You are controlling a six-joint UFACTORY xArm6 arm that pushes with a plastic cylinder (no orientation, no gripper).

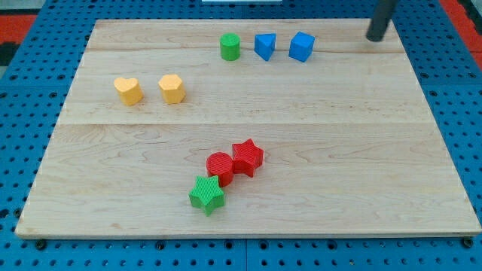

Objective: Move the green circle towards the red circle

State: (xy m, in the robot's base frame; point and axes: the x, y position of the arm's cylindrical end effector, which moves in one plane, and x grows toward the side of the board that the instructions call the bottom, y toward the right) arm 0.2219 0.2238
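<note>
The green circle (230,47) stands near the view's top, a little left of centre. The red circle (220,167) sits in the lower middle, touching the red star (248,157) on its right and the green star (207,195) below it. My tip (374,37) is at the view's top right, on the board's far edge, well to the right of the green circle and beyond both blue blocks.
Two blue blocks (265,46) (301,47) stand in a row right of the green circle. A yellow heart (129,90) and a yellow hexagon (172,89) sit at the left. The wooden board (361,165) lies on a blue pegboard.
</note>
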